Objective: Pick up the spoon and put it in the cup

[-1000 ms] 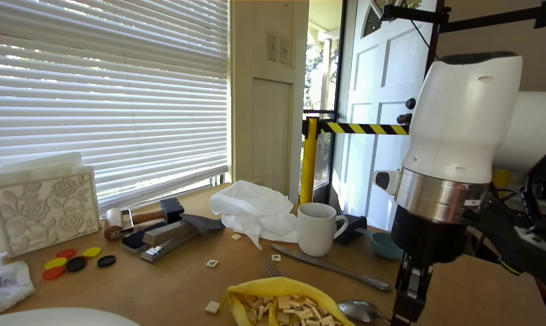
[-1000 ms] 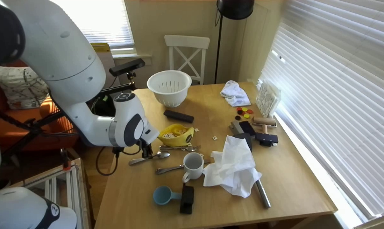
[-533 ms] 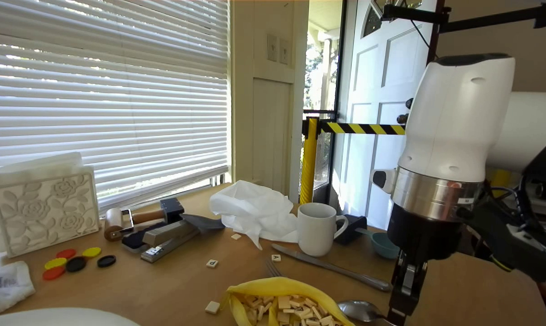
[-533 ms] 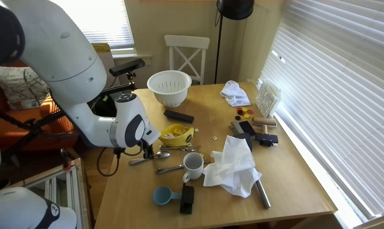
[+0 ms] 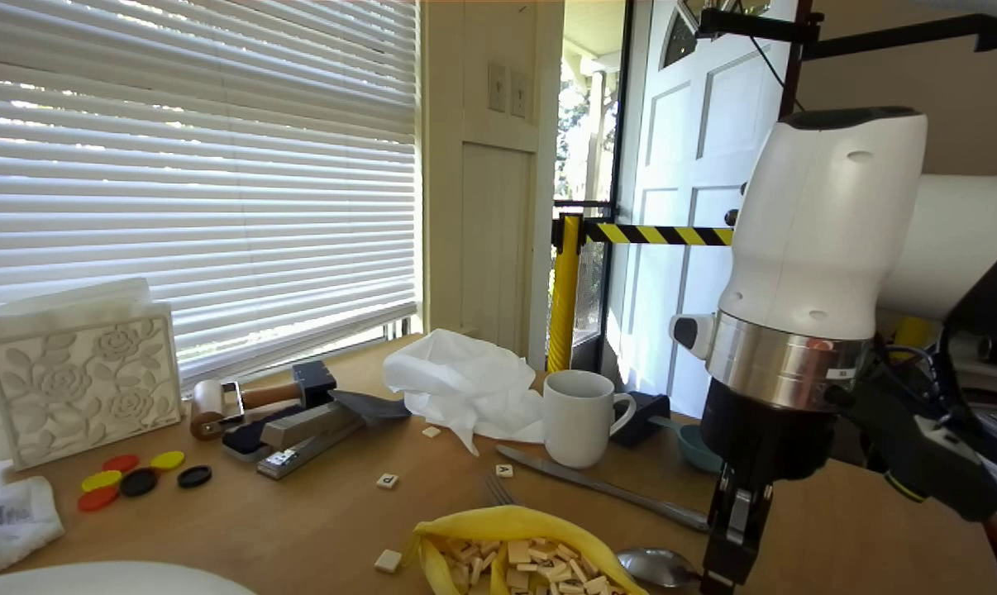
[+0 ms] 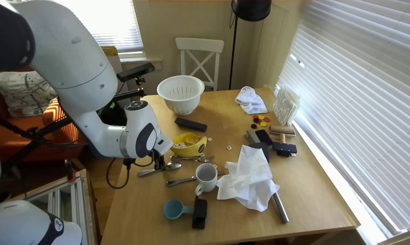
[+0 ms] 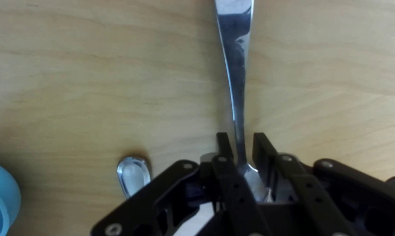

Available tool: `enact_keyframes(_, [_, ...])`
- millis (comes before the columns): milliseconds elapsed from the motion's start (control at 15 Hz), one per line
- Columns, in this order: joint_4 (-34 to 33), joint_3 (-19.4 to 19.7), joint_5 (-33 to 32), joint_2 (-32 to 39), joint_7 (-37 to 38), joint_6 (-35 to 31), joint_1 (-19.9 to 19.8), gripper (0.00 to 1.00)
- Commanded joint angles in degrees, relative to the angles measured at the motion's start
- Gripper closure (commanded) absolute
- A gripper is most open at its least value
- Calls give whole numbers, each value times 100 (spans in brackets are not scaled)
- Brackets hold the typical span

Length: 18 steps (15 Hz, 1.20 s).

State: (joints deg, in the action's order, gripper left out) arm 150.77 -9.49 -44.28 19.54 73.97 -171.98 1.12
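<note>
The silver spoon lies flat on the table; its bowl [image 5: 658, 567] shows in an exterior view and its handle [image 6: 146, 173] in another. In the wrist view the spoon's handle [image 7: 235, 65] runs down between the fingers, and its bowl is partly hidden under the gripper. My gripper [image 7: 240, 141] is partly open around the spoon's neck, with a gap on both sides. The gripper shows low over the spoon in both exterior views [image 5: 720, 578] [image 6: 160, 166]. The white cup [image 5: 579, 420] stands upright beyond the knife; it also shows in an exterior view [image 6: 206, 176].
A knife [image 6: 180, 181] lies between spoon and cup. A fork [image 6: 205, 159] and a yellow banana-shaped pouch [image 6: 189, 149] of tiles lie beside the spoon. A blue scoop [image 6: 173, 209], a black block [image 6: 200, 214] and crumpled white paper [image 6: 247, 180] are near the cup.
My gripper has moved slightly along the spoon towards its bowl. The spoon and the cup have not moved.
</note>
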Motion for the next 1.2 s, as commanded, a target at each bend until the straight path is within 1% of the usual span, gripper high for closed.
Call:
enact_keyframes(0, [-191, 74, -122, 193, -47, -39, 64, 75])
enact_keyframes(67, [-217, 73, -116, 232, -55, -25, 66, 77])
enact_keyframes(133, [-238, 69, -112, 270, -62, -26, 64, 76])
enact_keyframes(333, [-304, 58, -100, 424, -86, -58, 53, 77])
enact_keyframes(400, [-326, 57, -98, 460, -92, -59, 53, 81])
enact_keyframes(467, [-333, 57, -101, 453, -105, -48, 54, 97])
enact_keyframes(533, [-331, 51, -95, 451, -115, -38, 53, 96])
enact_keyframes(667, [-268, 38, -69, 334, -138, 10, 42, 100])
enact_keyframes(800, [-143, 22, -31, 131, -104, 89, 27, 98])
enact_keyframes(933, [41, -10, 27, -134, -60, 161, -10, 98])
enact_keyframes(1133, [505, -80, 160, -859, 66, 426, -57, 98])
